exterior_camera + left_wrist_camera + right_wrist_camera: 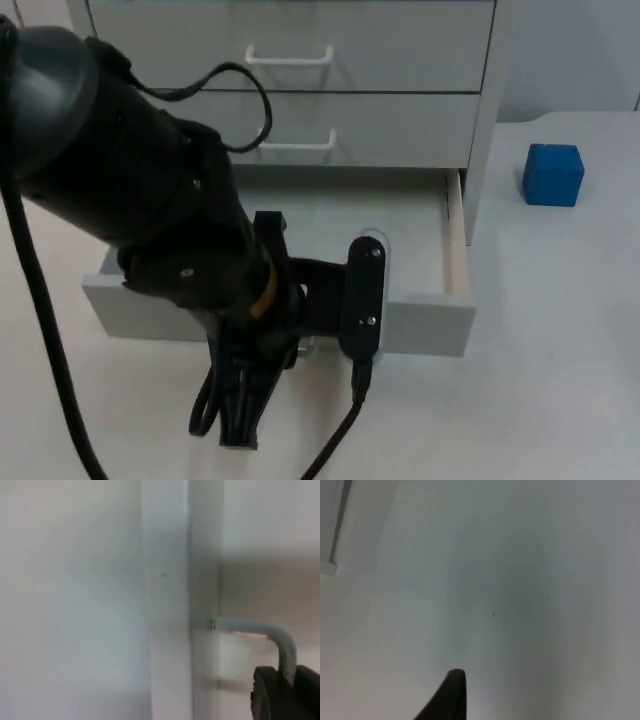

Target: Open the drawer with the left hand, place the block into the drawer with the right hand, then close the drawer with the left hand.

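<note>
drawer [425,310] pulled open, pale grey | block [553,175] blue cube, on table [560,330]

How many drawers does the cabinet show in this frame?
3. The top drawer and middle drawer are shut; the bottom drawer is pulled out, with the left gripper at its handle. Any above lie beyond the frame.

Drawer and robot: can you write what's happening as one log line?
drawer: bottom one pulled open | left gripper: on drawer handle | block: blue, on table | right gripper: over table
</note>
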Robot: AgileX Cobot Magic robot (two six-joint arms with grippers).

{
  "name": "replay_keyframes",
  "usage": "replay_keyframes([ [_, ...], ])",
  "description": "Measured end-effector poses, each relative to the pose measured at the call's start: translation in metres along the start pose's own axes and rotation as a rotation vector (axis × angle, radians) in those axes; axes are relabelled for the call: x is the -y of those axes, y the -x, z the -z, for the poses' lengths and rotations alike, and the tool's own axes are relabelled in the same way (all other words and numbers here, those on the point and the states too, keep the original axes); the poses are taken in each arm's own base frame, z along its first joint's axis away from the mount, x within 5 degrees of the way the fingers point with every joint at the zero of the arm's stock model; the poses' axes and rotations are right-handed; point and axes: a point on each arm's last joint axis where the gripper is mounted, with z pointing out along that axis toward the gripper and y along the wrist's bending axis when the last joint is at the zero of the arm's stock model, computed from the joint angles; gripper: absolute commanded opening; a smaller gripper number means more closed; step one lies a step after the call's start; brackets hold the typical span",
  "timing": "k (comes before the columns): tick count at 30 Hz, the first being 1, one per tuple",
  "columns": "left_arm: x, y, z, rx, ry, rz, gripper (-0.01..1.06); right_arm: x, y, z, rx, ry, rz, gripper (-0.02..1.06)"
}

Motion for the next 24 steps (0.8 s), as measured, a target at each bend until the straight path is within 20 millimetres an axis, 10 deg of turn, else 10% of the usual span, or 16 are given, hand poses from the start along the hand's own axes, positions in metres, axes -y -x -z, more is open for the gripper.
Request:
replay_keyframes([
  [16, 0.006, -0.003, 0.001, 0.009, -0.008, 0.016, 0.00, 0.000, 0.000, 0.000, 0.000, 0.000, 0.000, 1.03],
  [24, 0.012, -0.004, 0.000, -0.003, -0.025, 0.039, 0.56, 0.000, 0.000, 0.000, 0.000, 0.000, 0.000, 1.03],
])
